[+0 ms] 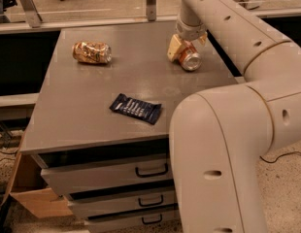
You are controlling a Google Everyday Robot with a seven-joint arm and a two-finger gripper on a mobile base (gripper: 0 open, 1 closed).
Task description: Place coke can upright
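The orange-red coke can [189, 58] lies tipped on its side on the desk [141, 81], near its right edge, silver top facing the camera, end effector [186, 46] directly over it.

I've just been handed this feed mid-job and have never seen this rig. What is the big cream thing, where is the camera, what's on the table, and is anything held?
There is only one view, looking down at the table from close to the robot. Exactly where the camera is mounted is not known. The big cream shape is the robot's arm, which bends up and away to its end effector at the far right of the grey table. The end effector is down at the coke can, which lies tilted with its silver top towards the camera, not upright. I cannot tell whether the can is actually gripped. Also on the table are a dented gold can on its side at the far left and a dark blue snack packet nearer the front. Drawers sit underneath.
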